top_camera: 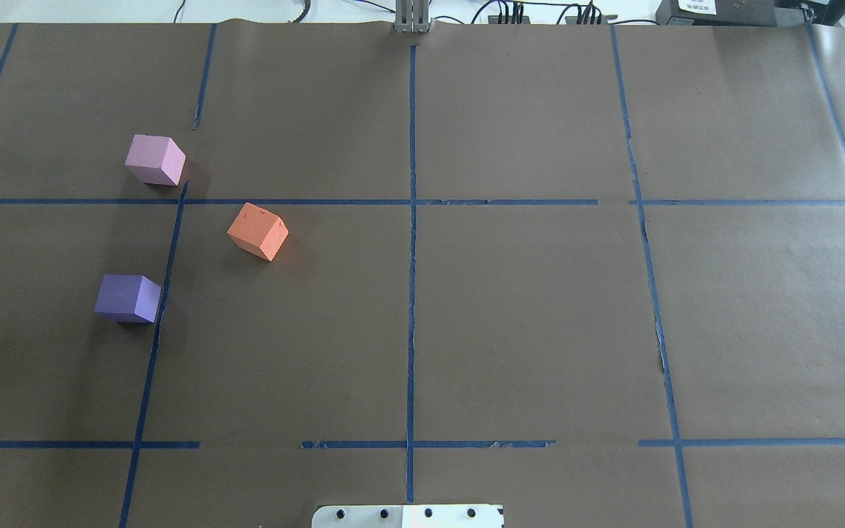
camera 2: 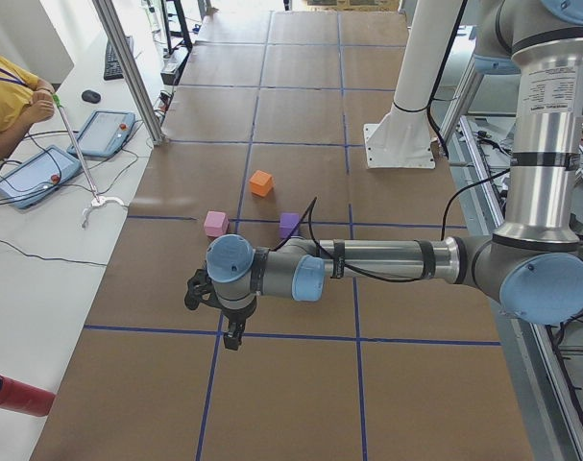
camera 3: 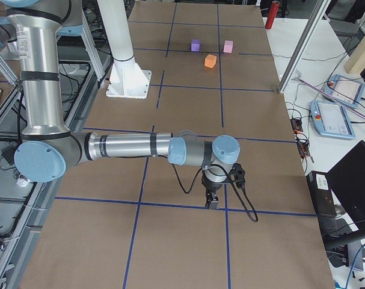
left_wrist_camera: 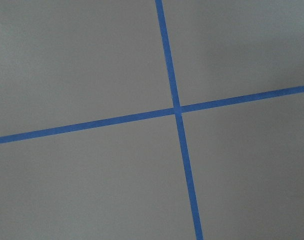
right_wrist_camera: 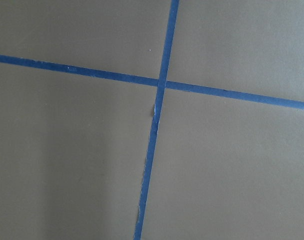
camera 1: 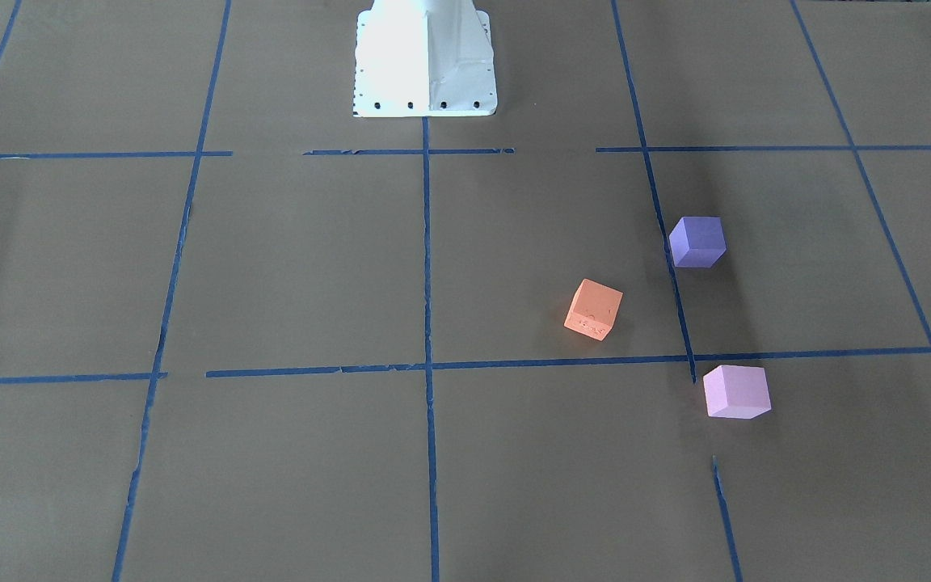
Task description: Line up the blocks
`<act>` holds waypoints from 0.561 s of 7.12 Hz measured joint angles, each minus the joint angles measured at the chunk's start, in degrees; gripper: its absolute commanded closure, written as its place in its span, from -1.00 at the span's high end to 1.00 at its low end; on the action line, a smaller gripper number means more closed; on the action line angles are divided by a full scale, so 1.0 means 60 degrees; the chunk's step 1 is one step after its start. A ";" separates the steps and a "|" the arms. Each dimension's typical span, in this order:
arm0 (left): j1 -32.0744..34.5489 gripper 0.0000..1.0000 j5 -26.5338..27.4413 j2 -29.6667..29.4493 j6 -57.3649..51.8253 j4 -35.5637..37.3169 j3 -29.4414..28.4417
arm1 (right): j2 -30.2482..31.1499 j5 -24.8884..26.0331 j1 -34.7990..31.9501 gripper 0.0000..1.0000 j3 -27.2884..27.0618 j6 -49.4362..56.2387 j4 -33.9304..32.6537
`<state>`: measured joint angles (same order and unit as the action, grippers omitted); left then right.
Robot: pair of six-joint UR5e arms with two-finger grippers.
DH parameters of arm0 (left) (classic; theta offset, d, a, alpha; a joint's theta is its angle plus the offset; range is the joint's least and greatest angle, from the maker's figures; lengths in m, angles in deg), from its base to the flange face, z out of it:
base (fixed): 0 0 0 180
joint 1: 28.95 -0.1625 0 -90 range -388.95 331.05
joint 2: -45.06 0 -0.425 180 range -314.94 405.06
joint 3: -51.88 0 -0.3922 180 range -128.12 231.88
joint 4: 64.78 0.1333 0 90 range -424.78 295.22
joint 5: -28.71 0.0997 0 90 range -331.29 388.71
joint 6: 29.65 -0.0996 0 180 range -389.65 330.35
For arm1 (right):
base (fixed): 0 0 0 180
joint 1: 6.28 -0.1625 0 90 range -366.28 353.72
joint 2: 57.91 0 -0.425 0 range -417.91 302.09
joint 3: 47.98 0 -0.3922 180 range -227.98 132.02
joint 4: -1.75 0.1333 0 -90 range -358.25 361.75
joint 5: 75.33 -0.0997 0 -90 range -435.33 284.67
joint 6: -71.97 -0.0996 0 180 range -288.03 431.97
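Note:
Three cubes lie apart on the brown paper on my left side. The orange block (top_camera: 257, 231) (camera 1: 593, 309) lies nearest the middle. The violet-purple block (top_camera: 127, 298) (camera 1: 697, 241) is closer to my base, and the pale pink block (top_camera: 155, 160) (camera 1: 736, 391) is farther out. My left gripper (camera 2: 235, 336) hangs over the table's left end, well away from the blocks. My right gripper (camera 3: 211, 201) hangs over the far right end. Both show only in the side views, so I cannot tell whether they are open or shut. Both wrist views show only paper and crossed tape.
Blue tape lines (top_camera: 411, 293) form a grid on the paper. My white base (camera 1: 425, 73) stands at the table's near edge. A red cylinder (camera 2: 17, 396) lies beyond the far edge, toward the left. Tablets (camera 2: 104, 133) and a person in yellow (camera 2: 3, 96) are on the operators' side.

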<state>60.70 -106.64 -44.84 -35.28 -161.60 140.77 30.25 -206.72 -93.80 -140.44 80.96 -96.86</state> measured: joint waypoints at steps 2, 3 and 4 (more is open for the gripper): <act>0.0000 1.00 0.0036 0.0016 -0.0006 -0.0014 0.0015 | 0.0000 0.0000 0.0004 1.00 0.0000 0.0002 0.0000; 0.0000 1.00 0.0039 -0.0015 0.0000 -0.0026 0.0057 | 0.0000 0.0000 0.0008 1.00 0.0000 -0.0001 0.0000; -0.0003 1.00 0.0008 -0.0089 0.0003 -0.0249 0.0151 | 0.0000 0.0000 0.0007 1.00 0.0000 -0.0001 0.0000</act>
<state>60.68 -106.59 -45.38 -35.26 -163.10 141.68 30.25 -206.72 -93.76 -140.44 80.96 -96.86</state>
